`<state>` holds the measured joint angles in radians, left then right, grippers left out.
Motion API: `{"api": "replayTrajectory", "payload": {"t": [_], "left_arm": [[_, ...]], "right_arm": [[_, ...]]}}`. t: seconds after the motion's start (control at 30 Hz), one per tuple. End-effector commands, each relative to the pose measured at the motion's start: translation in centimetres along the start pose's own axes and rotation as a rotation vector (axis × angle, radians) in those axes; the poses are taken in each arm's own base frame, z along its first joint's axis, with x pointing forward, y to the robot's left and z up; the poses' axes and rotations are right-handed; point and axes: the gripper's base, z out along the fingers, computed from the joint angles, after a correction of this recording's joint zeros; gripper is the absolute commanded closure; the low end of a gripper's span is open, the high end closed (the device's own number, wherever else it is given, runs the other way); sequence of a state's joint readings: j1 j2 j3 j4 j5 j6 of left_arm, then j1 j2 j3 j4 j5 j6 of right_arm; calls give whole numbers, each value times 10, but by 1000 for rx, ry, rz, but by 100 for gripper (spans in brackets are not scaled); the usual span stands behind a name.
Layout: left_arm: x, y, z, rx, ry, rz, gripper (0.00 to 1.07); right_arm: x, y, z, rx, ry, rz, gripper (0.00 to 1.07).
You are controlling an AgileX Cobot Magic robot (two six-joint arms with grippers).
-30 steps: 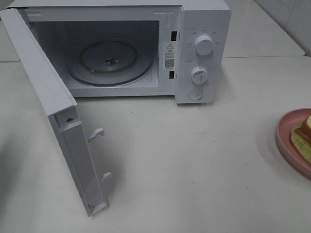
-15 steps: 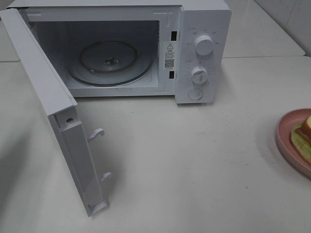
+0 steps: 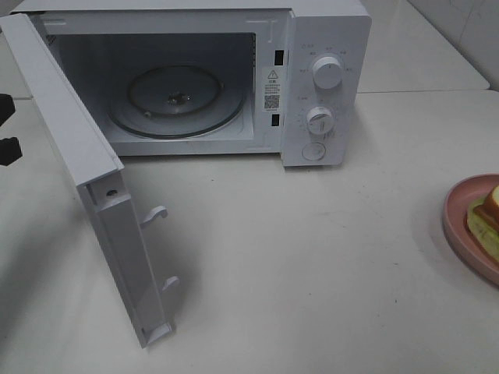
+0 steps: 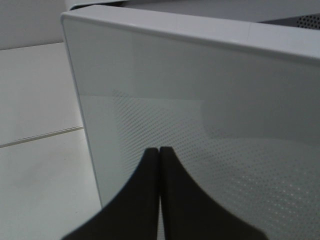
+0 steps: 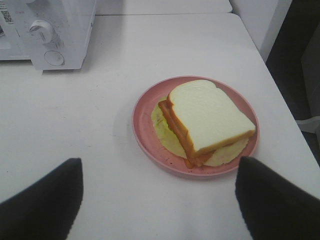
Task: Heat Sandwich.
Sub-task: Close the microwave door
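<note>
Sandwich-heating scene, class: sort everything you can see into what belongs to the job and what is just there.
Belongs to the job:
sandwich
pink plate under it
microwave, door open
glass turntable
right pincer, open above the plate
left pincer, shut by the door

Just there:
white table
tiled wall

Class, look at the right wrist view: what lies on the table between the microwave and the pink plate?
Nothing: the right wrist view shows only bare white table between the microwave and the plate holding the sandwich.
</note>
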<state>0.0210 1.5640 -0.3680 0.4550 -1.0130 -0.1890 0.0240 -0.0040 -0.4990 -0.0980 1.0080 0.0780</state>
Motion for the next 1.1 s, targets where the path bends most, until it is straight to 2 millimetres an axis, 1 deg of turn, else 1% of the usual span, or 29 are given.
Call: {"api": "replayTrajectory", "payload": {"t": [0.03,0.07,0.17,0.2,0.23,0.33,0.4,0.5,0.6,0.63,0.87,0.97,1.0,1.1], "left_arm": [[-1,-8,7,40,-34,-19,107],[-1,-8,7,40,-34,-19,107],[2,-18,14,67,-23,-22,107],[4,-23,18,77,-19,-11,107],[4,-23,18,77,-19,-11,107],[6,-34,28,99,-15,-6,107],[6,-36,30,103,-16,-9,107],[4,-43,39,96,-22,-32,107],[3,-47,44,87,-24,-47,107],[2,-53,49,86,-21,-59,107],[-1,-67,62,84,-21,-32,107],[-5,-77,71,61,-40,-34,107],[-5,-77,71,61,-40,-34,107],[-7,-91,81,53,-51,-37,107]], "right_arm": [[1,0,-4,5,-42,-7,31],[1,0,-4,5,-42,-7,31],[1,0,-4,5,-42,-7,31],[1,0,-4,5,-42,-7,31],[1,0,-4,5,-42,-7,31],[1,0,-4,5,-42,-7,31],[1,0,-4,5,-42,-7,31],[1,0,-4,5,-42,-7,31],[1,0,-4,5,-42,-7,31],[1,0,-4,5,-42,-7,31],[1,0,-4,5,-42,-7,31],[1,0,-4,5,-42,-7,31],[1,0,-4,5,-42,-7,31],[1,0,-4,5,-42,-7,31]]}}
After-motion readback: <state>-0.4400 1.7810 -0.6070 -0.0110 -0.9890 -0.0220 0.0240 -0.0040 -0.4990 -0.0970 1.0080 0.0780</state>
